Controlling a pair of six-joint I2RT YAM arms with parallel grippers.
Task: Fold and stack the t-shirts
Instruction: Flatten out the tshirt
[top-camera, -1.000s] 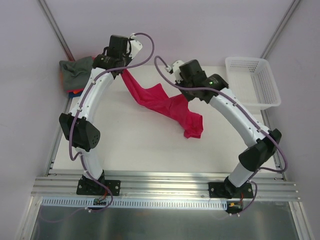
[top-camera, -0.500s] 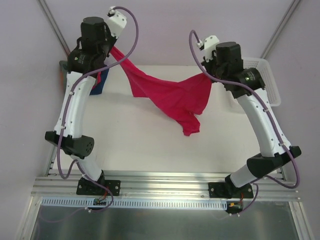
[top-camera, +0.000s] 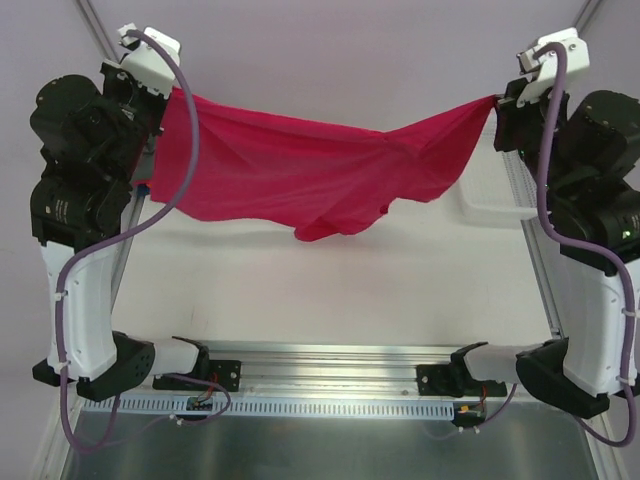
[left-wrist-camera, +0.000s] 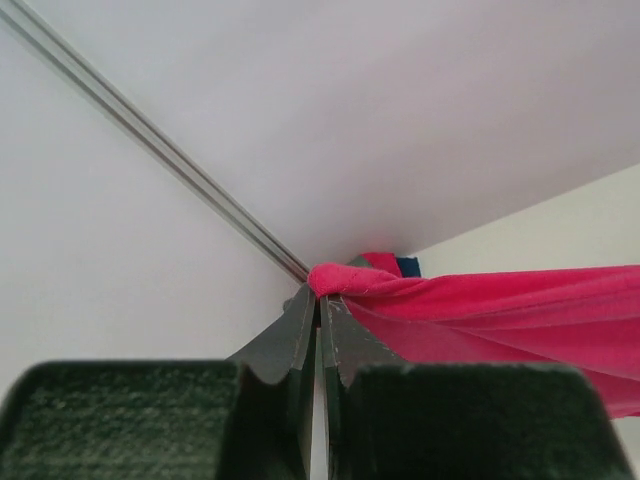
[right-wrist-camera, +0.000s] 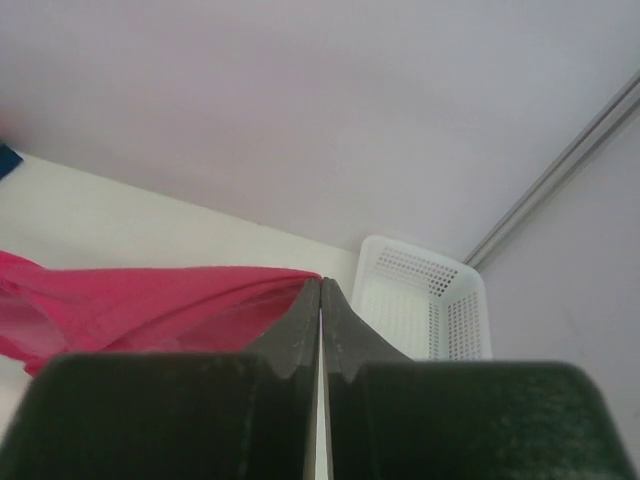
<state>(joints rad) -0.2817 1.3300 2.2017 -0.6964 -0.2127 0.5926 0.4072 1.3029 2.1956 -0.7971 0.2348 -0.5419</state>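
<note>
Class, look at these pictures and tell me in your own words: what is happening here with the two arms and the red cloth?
Two robot arms hold one crimson t-shirt up in the air between them, above the table. The left gripper is shut on one end of it and the right gripper on the other, so it hangs spread wide and sags in the middle. No fold is made yet. A white basket stands on the right.
</note>
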